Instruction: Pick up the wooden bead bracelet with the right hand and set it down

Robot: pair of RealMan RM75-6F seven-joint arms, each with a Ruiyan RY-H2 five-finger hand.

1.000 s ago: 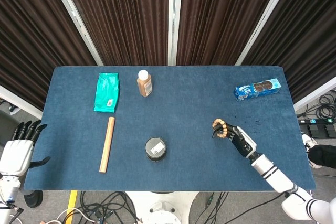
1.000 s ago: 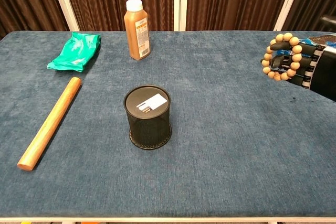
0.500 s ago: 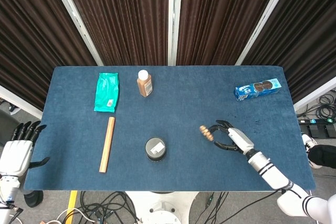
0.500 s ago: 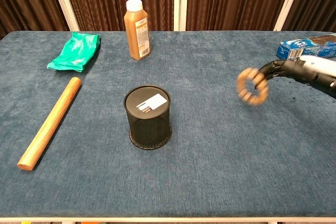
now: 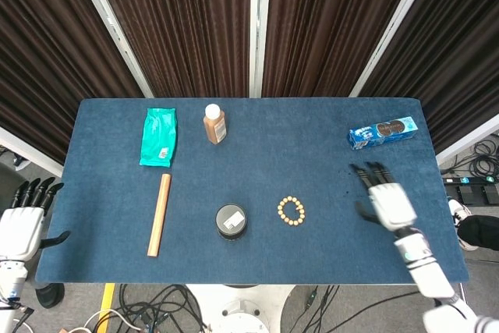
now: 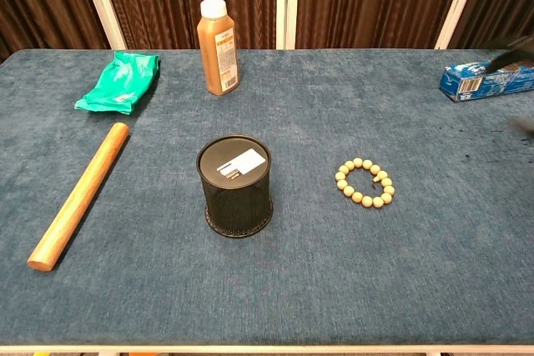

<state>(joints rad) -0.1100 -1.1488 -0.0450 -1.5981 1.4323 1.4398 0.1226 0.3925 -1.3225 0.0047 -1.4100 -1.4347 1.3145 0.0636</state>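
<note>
From above, head view: wooden bead bracelet (image 5: 291,210) lies flat on the blue table (image 5: 312,138), just right of the black mesh cup (image 5: 231,221). Right hand (image 5: 384,202) is well apart from it, fingers spread, holding nothing. Left hand (image 5: 23,224) hangs off the table's left edge, fingers apart, empty.
Chest view: bracelet (image 6: 364,183) sits as a neat ring, clear of the cup (image 6: 236,186); only a blurred dark tip at the far right edge, likely the right hand. Looks set down – retreat should go up and away, no sweeping over the beads
</note>
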